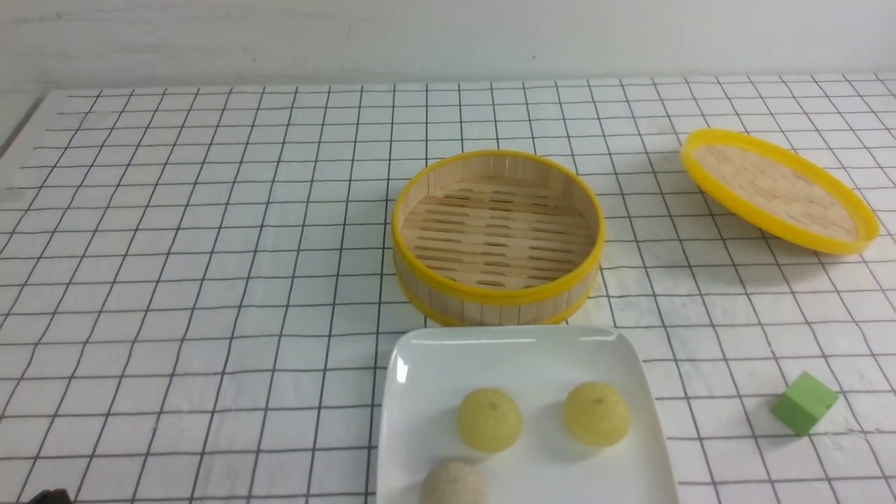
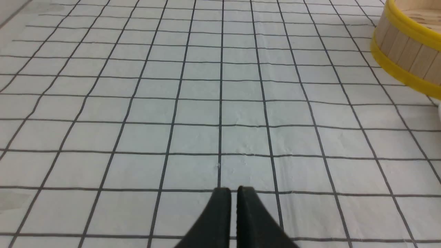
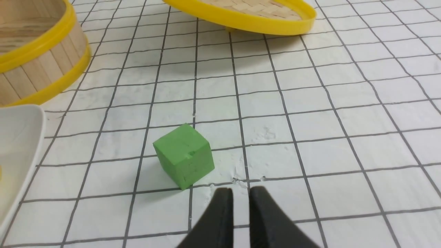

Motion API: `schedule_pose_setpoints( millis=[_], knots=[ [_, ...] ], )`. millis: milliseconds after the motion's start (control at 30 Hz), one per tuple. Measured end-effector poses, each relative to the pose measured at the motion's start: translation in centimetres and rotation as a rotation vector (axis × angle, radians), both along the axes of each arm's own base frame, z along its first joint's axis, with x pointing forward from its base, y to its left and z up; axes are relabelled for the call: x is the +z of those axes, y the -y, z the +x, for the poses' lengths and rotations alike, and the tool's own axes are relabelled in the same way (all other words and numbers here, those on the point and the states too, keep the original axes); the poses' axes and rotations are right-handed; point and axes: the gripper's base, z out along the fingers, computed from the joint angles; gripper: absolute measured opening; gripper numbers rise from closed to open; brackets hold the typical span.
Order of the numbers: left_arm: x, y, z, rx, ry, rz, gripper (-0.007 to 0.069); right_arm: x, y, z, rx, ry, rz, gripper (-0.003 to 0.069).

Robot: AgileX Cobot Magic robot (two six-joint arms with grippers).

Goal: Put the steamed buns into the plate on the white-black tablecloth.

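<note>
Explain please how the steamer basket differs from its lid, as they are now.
The steamer basket is deep with wooden slat walls and stands flat; the lid is shallow and tilted. The basket sits just behind the plate; the lid lies far right. Both have yellow rims and bamboo insides, and both are empty.

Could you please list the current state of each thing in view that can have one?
Steamer basket: uncovered, empty.
Lid: off the basket, tilted on the cloth.
Plate: holds both buns and a beige ball.
Left bun: on the plate.
Right bun: on the plate.
Left gripper: nearly shut, empty.
Right gripper: nearly shut, empty.
</note>
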Motion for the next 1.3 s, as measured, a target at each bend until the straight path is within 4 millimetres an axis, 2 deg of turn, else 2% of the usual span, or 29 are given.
schedule_pose_setpoints(
  millis=[1300],
  knots=[
    [0.0,-0.03,-0.01,0.001,-0.002,0.009,0.0069,0.0,0.0,0.0,0.0,0.0,0.0,0.0134]
  ],
)
